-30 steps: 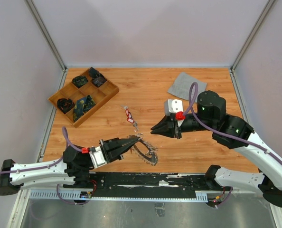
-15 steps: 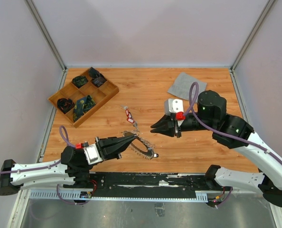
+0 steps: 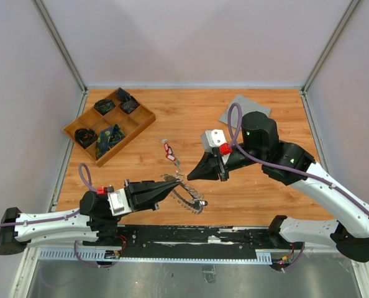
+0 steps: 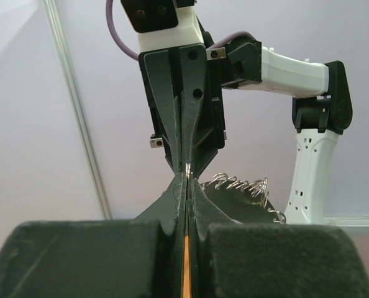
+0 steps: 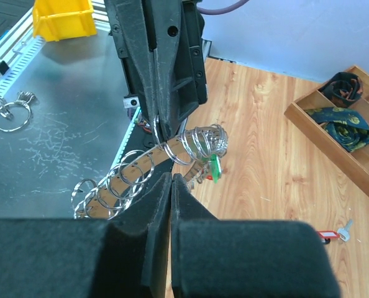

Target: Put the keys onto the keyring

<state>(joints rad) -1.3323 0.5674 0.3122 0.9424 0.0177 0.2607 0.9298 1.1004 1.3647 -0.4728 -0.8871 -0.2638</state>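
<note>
Left fingers (image 3: 164, 186) pinch the keyring (image 3: 197, 200), right fingers (image 3: 200, 170) pressed together, above wooden tabletop (image 3: 253, 192).

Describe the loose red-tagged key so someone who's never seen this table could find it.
Start at the compartmented wooden tray on the table's far left. Just right of it, on bare wood, lies a small silver key. Its red tag and its place off the keyring set it apart.
</note>
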